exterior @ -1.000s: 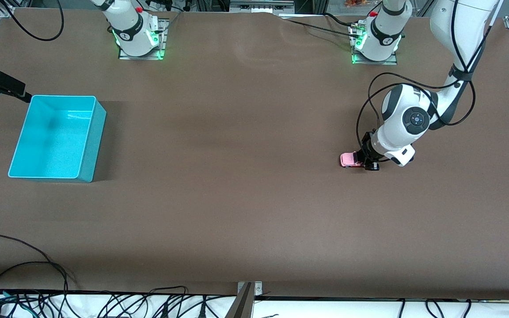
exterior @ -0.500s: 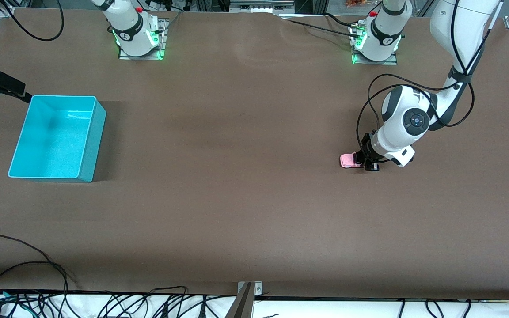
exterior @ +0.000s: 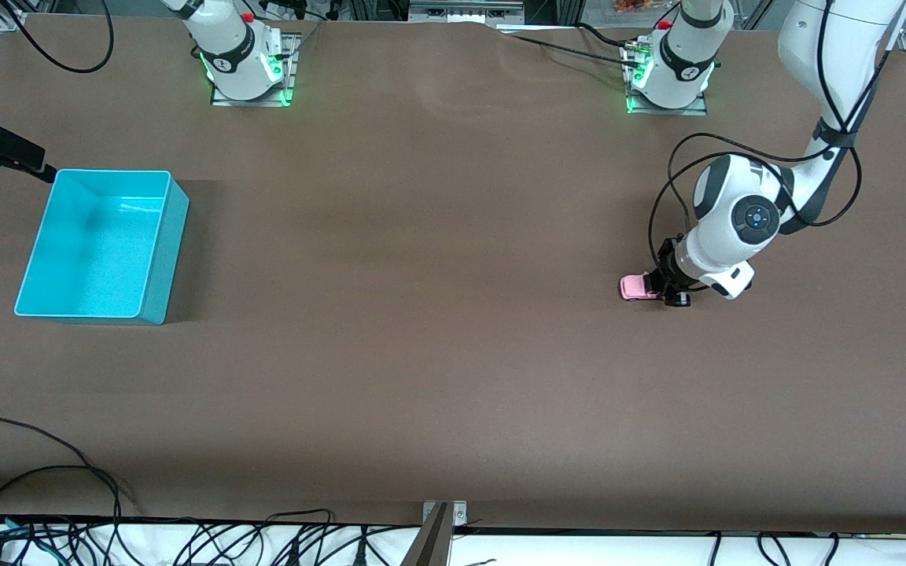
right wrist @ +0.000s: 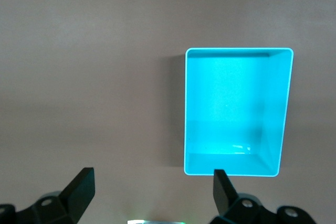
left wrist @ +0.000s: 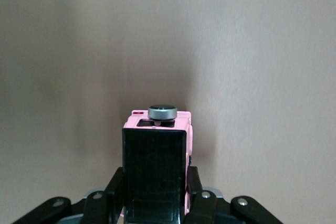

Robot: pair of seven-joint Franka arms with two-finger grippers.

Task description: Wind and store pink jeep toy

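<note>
Pink jeep (exterior: 640, 287) is sitting on the brown worktop (exterior: 421, 314) at my left arm's end, and my left hand (exterior: 667, 292) is clamped on it low down, fingers pinching both flanks under the black roof. In the left wrist view the jeep (left wrist: 157, 145) is filling the space between my fingers (left wrist: 113, 195), wheels seemingly down on the surface, a round grey knob at the end pointing away from the wrist.

Change over the last second: jeep and left hand are both sitting a bit further toward the left arm's end of the worktop than a second ago, the arm's elbow shifted with them. Grip hasn't loosened. I'm reading that as the pull-back stroke, dragging the car on its wheels to load the spring. So winding looks underway, storing not started.

Teal bin (exterior: 99, 244) is well apart, at the right arm's end, nothing in it. My right hand (right wrist: 152, 192) is waiting up over the worktop beside the bin (right wrist: 236, 111), fingers spread wide, nothing between them.

Next call, my guess: finish the drag, then get the jeep to the bin.
</note>
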